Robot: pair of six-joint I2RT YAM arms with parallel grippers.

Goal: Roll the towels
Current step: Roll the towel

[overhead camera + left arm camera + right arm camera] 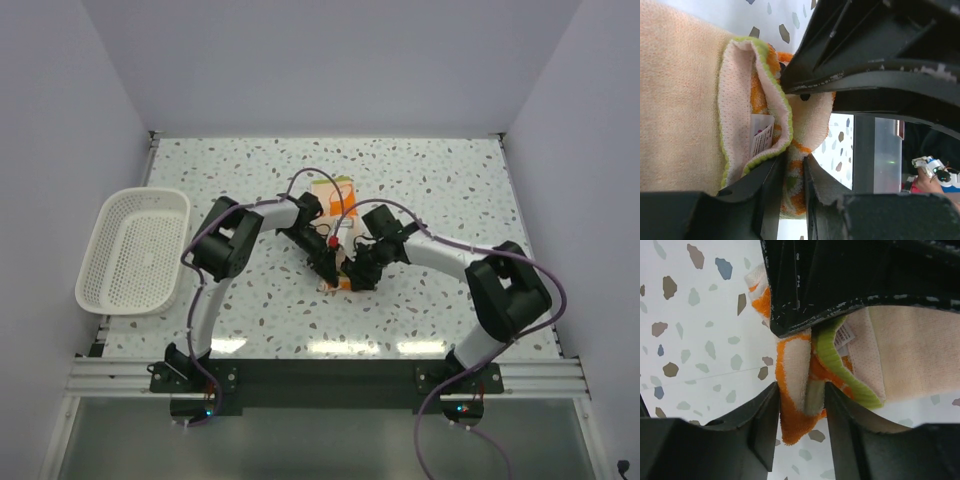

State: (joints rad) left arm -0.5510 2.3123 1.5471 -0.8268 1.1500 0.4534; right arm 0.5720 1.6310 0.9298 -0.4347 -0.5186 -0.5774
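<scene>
Two arms, the left arm (222, 245) and the right arm (505, 290), reach in from the near edge of a speckled bench (450, 180) and meet at its middle over a single towel (335, 195). The left pincer (795, 162) stands nearly together, clamped on a thin fold of the cloth. The right pincer (800, 390) stands wider, closing on the bunched near end between its two fingers. The towel is peach-cream with orange patches and a lime-green hem. A white label (760, 137) shows inside the fold. Its near end is gathered at the pincers, and the rest lies flat as a narrow strip running toward the far side. One white mesh basket (135, 250) sits at the bench's left edge, well apart from the towel. Bare bench lies open on both sides of the cloth and beyond it, closed in by pale walls (330, 60) at left, right and far.
</scene>
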